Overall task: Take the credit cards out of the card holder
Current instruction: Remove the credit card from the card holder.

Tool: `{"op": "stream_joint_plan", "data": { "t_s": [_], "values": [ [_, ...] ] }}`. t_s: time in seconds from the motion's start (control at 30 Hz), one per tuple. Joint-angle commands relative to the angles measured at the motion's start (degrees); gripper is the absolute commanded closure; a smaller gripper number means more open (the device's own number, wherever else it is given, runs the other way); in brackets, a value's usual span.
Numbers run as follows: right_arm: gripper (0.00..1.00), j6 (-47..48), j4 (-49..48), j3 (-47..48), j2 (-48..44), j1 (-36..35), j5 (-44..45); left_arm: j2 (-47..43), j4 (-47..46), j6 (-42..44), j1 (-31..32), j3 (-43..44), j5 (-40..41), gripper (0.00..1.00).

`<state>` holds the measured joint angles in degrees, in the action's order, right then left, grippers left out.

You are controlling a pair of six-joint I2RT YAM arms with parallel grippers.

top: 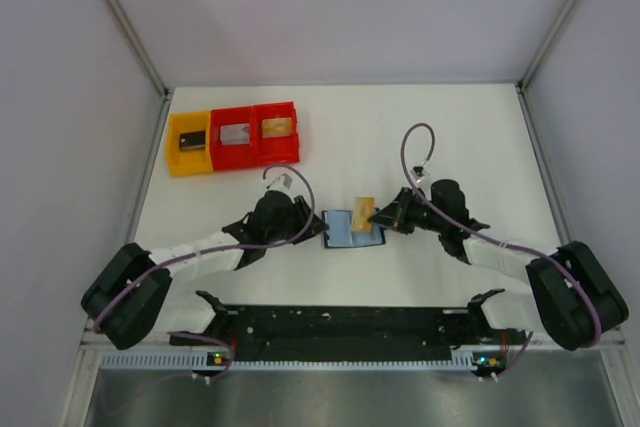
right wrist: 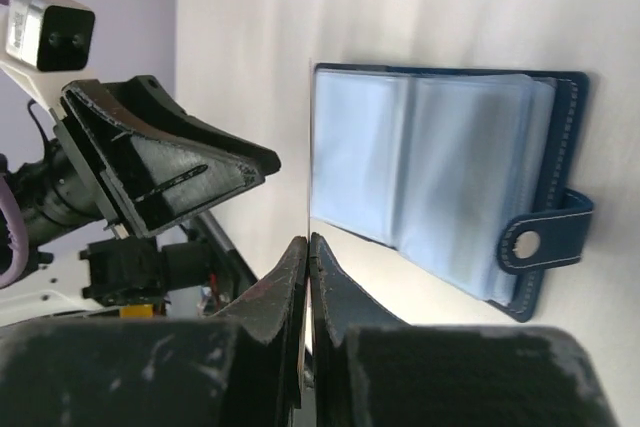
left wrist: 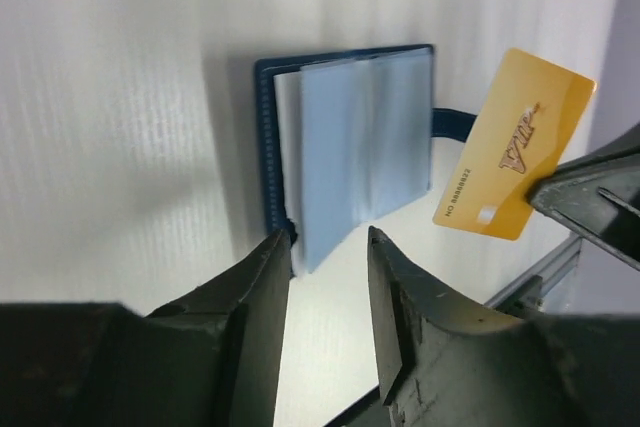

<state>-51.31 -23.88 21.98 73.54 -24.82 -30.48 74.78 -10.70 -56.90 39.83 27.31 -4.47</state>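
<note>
The card holder (top: 350, 230) lies open on the tabletop (top: 450, 137), with its light-blue sleeves facing up. The left claw (left wrist: 330, 242), at the holder's 9 o'clock, is partly spread and hovers over that edge. The right claw (right wrist: 308, 247), at 3 o'clock, is pressed together on a gold card (left wrist: 515, 142) beside the tab edge.

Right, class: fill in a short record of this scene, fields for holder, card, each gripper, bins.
holder: open on the table, light blue sleeves up
card: gold, out of the holder, off the table
left gripper: open, at the holder's edge
right gripper: shut on the card
bins: one yellow, two red, far left, apart from the holder
</note>
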Motion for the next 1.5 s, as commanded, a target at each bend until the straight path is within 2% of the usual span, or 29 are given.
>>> {"op": "stream_joint_plan", "data": {
  "t_s": [0.0,0.1,0.17,0.37,0.53,0.67,0.83,1.0,1.03,1.13,1.17,1.23,1.3,1.47],
  "values": [
    [1.00,-6.1,-8.4,-1.8,-5.2,0.8,0.5,-6.5,-2.9,-0.1,0.4,-0.2,-0.4,0.52],
    [1.00,-10.5,-13.0,-3.3,-8.0,0.2,1.9,-10.0,-6.7,-1.4,0.9,-1.6,-1.6,0.32],
    [1.00,-12.3,-15.0,-3.9,-9.3,-0.8,3.7,-11.8,-9.9,-1.8,1.4,-2.5,-2.2,0.27],
    [1.00,-17.1,-21.6,-4.7,-9.9,-5.0,6.3,-13.3,-14.6,-1.1,2.8,-2.5,-3.1,0.26],
    [1.00,-18.2,-24.0,-4.5,-9.8,-7.9,7.7,-12.7,-17.0,-2.2,3.1,-2.4,-3.6,0.29],
    [1.00,-18.8,-25.1,-4.4,-9.6,-9.5,8.2,-13.1,-19.0,-2.6,3.6,-2.8,-3.6,0.41],
    [1.00,-19.1,-26.7,-4.1,-8.7,-10.7,7.6,-13.2,-20.0,-3.0,3.8,-2.7,-3.4,0.61],
    [1.00,-18.6,-27.0,-4.2,-8.5,-11.0,7.4,-14.0,-20.8,-3.3,3.8,-3.1,-3.5,0.97],
    [1.00,-18.3,-26.5,-4.0,-8.7,-11.1,7.2,-14.5,-20.7,-2.8,3.8,-3.3,-3.5,1.00],
    [1.00,-17.0,-24.7,-3.9,-9.0,-11.0,6.9,-16.5,-18.8,-0.6,3.8,-3.9,-3.1,1.00],
    [0.95,-16.0,-23.7,-3.5,-9.3,-10.9,6.4,-17.3,-17.4,1.2,3.8,-4.0,-2.7,1.00],
    [0.78,-12.4,-19.3,-2.3,-10.3,-10.1,4.7,-19.3,-14.1,4.4,3.8,-4.0,-1.6,1.00],
    [0.63,-5.9,-10.9,-0.5,-12.1,-9.2,3.2,-21.7,-10.7,9.0,3.6,-3.5,-2.0,1.00],
    [0.40,17.7,13.9,9.2,-17.5,-8.4,0.6,-24.5,6.9,23.5,3.6,3.8,-7.5,1.00]
  ]
}}
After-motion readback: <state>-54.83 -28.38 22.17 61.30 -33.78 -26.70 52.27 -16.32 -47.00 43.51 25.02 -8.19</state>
